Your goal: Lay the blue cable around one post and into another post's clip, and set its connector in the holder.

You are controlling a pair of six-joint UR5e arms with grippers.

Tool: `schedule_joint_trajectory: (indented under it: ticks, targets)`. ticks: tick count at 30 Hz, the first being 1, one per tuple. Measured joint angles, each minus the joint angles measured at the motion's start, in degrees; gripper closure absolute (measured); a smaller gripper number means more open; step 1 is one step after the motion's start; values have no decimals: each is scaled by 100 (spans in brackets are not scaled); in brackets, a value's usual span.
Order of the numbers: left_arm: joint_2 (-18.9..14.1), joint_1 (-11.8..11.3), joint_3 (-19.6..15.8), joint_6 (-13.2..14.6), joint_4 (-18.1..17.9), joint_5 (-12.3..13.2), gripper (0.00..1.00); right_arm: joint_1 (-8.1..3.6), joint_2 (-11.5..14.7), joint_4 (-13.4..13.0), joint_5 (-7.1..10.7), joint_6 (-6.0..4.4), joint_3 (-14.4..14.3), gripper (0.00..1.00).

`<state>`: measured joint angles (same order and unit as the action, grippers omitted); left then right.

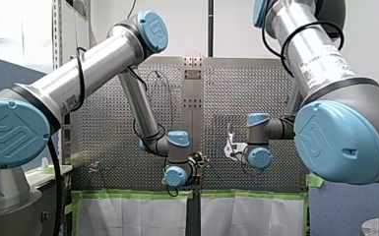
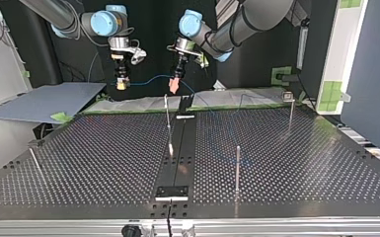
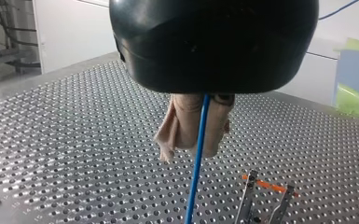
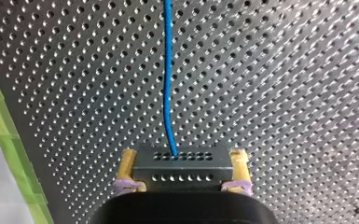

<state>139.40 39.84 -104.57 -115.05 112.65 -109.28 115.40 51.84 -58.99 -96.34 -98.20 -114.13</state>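
Right claw (image 4: 182,157), yellow-padded and at the top view's left, grips the dark grey perforated metal connector (image 4: 182,176) in the air over the far edge of the perforated steel worktop (image 2: 103,148). The thin blue cable (image 4: 168,70) runs from it in a shallow sag to the black left claw (image 3: 196,142), whose beige pads (image 3: 179,126) are pinched shut on the cable partway along; the rest drops away below them.

No post is wrapped yet, so the step in hand looks like bringing the line down to a first post. Done well, that likely means lowering both claws together, keeping the span slack so the connector is not tugged, and leading the cable in below the post's tip.

Around them, left to right in the top view:
- a flat grey sheet (image 2: 44,101) beside the worktop
- a leaning thin metal pin (image 2: 35,163)
- the slender metal central post (image 2: 168,121), almost under the left claw and closest in the way
- a black centre rail (image 2: 182,148) with a small black bracket (image 2: 172,191), probably the holder, at its near end
- a plain upright post (image 2: 238,168)
- a clip-topped post (image 2: 290,108)

In the left wrist view a two-pronged metal clip (image 3: 248,198) sits just beside the hanging cable.
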Motion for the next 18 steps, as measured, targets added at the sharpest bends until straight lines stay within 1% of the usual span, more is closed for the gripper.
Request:
schedule_joint_trajectory:
  ticks: [4,8,11,18]
  targets:
    - [1,-34,0,29,3,25,92,-75,-183,-99,8,-13,85,98]
    - [36,-84,24,10,12,79,92,-132,-355,-121,35,-16,195,98]
    - [139,-109,115,-5,97,124,92,-159,-505,-113,86,-18,296,98]
    - [473,-193,444,122,409,133,92,-210,-820,-122,156,5,465,98]
